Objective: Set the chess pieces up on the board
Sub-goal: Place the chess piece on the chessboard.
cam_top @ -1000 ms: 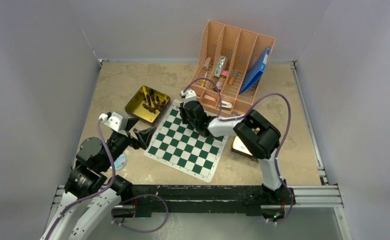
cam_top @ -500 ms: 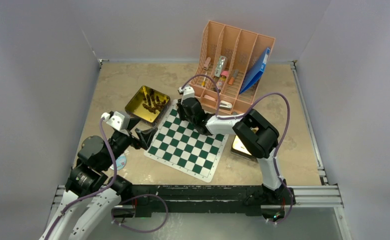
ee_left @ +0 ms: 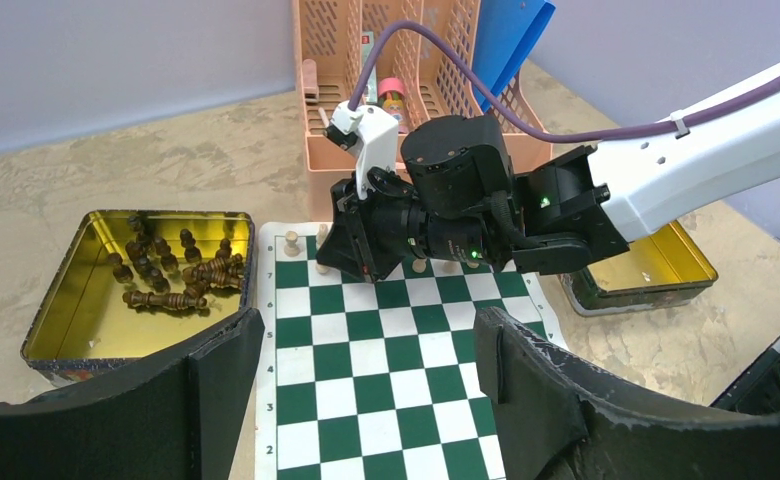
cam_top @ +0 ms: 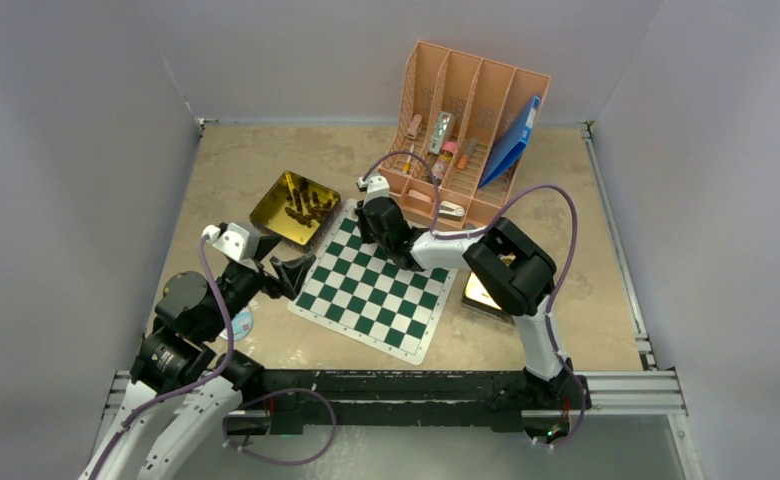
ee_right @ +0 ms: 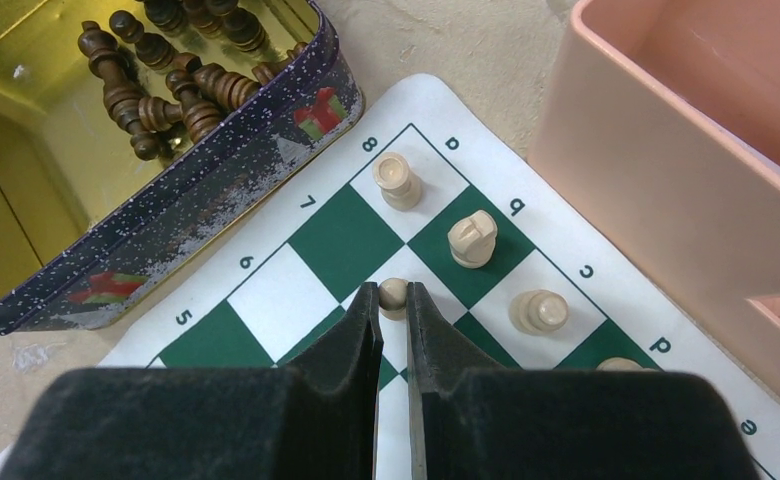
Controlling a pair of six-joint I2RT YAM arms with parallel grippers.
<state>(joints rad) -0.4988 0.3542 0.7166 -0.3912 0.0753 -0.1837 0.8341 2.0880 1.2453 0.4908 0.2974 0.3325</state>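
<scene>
Chess pieces are showing in two groups. Three pale pieces are standing upright along row 8 of the board, on files a to c, with a fourth partly showing at the frame edge. One pale pawn is sitting over the next row in, and the right end effector is pinching it between its fingers; cannot tell whether the base is touching the mat. Dark pieces are lying heaped in a gold tin just beside the board's far-left corner. The left end effector is hovering at the board's left edge, fingers spread wide, gripping nothing. The board is lying flat on the desk, with a pink organizer standing behind it.
</scene>
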